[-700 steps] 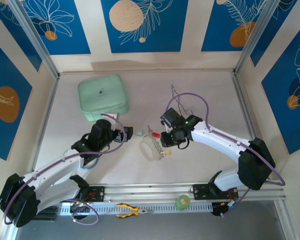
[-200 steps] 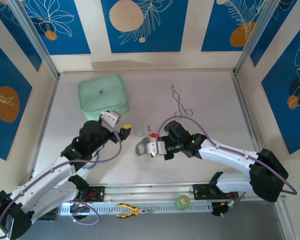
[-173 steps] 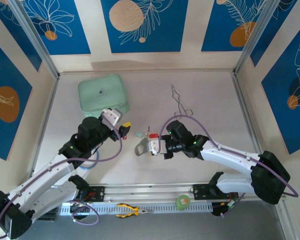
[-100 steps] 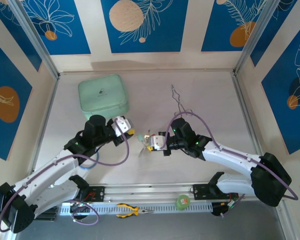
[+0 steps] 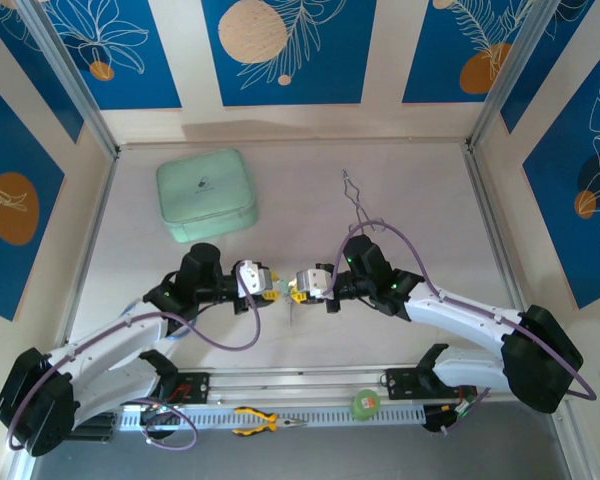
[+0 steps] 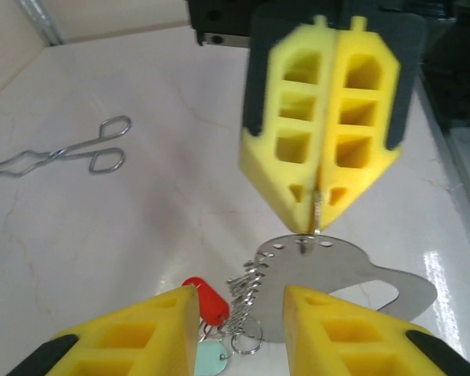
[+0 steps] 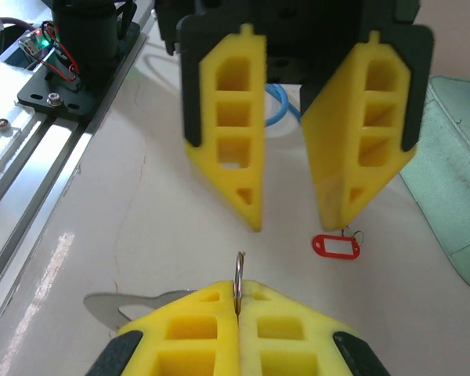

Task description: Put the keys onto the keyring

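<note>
My right gripper (image 7: 239,288) is shut on a thin ring at the top of the keyring (image 6: 337,274), a flat grey metal loop that hangs below its fingers (image 6: 321,133). The keys (image 6: 254,294) bunch at the keyring's left edge, with a red tag (image 6: 207,301) and a pale green tag (image 6: 211,360). The red tag (image 7: 335,246) hangs with the keys. My left gripper (image 6: 239,301) faces the right one nose to nose at mid-table, its fingers (image 7: 223,133) apart with nothing between them. From above, the left gripper (image 5: 268,285) and right gripper (image 5: 302,283) nearly meet.
Thin silver tongs (image 5: 358,200) lie behind the right arm. A mint case (image 5: 206,192) sits at the back left. Yellow-handled pliers (image 5: 265,422) and a green roll (image 5: 365,403) rest on the front rail.
My left gripper has swung right and down to face the right one, its jaws narrowing. The right gripper has lifted the keyring off the table.
</note>
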Tool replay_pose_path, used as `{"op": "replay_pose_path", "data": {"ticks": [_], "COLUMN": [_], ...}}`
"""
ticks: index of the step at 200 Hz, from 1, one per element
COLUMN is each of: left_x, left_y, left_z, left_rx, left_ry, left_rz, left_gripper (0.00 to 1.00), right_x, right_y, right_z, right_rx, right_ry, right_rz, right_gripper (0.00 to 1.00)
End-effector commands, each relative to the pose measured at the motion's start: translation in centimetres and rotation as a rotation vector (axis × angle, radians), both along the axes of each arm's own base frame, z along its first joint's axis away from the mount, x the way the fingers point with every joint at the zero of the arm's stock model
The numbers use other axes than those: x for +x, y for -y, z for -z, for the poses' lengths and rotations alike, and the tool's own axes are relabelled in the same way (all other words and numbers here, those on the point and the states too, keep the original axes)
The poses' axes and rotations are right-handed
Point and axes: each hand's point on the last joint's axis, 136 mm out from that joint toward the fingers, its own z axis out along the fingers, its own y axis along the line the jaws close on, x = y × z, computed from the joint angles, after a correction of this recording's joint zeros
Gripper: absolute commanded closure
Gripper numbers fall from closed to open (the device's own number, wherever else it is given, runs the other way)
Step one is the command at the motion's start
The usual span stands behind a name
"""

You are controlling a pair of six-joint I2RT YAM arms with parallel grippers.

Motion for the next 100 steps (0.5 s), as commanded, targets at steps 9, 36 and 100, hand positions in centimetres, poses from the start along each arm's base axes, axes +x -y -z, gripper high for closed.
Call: {"op": "replay_pose_path", "data": {"ticks": [9,36,100], "left_x": [-1.4,-1.2,-1.3], "left_y": [0.7,1.0,1.7], "left_z": [-0.7,-0.7,-1.1], "left_rx": [-0.050,-0.049,-0.075], "left_ry": [0.052,0.067,0.061], "left_rz": [0.103,0.096,0.116], "left_gripper": [0.64,0.63,0.74], "right_x": [0.0,0.0,0.0], "right_y": [-0.3,-0.7,-1.7], "right_z": [-1.4,-1.7,-2.0], "right_rx": [0.051,0.066,0.084], "right_ry": [-0.008,-0.016,-0.021], "right_rz": [-0.002,-0.006,-0.008], "right_gripper": [1.00,1.00,1.00]}}
